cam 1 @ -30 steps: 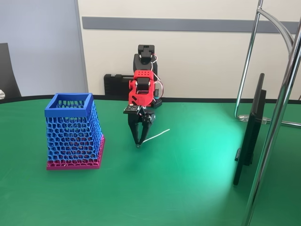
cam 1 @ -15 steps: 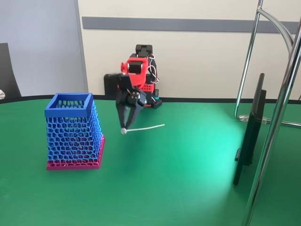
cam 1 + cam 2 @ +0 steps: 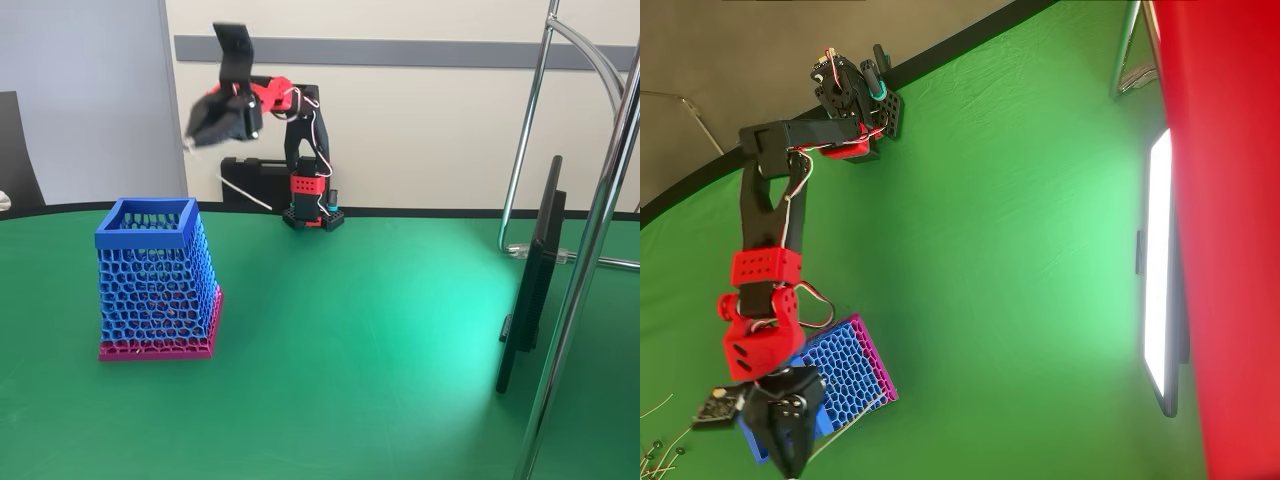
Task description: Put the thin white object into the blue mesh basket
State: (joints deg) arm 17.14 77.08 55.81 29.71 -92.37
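The basket [image 3: 155, 280] stands at the lower left of the green worktop [image 3: 380, 330] in the fixed view. Behind and above it, the arm has swung up from the worktop, its fingers [image 3: 196, 135] clenched on the white strip [image 3: 247, 195], which dangles below. Overhead, the fingers [image 3: 790, 455] hang over the basket's rim, so I'd guess release comes next.

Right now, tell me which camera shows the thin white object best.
The fixed view: the thin white object hangs as a slim pale line below the raised pincer, clear against the dark background. In the overhead view the pincer covers most of it; only a faint strip shows.
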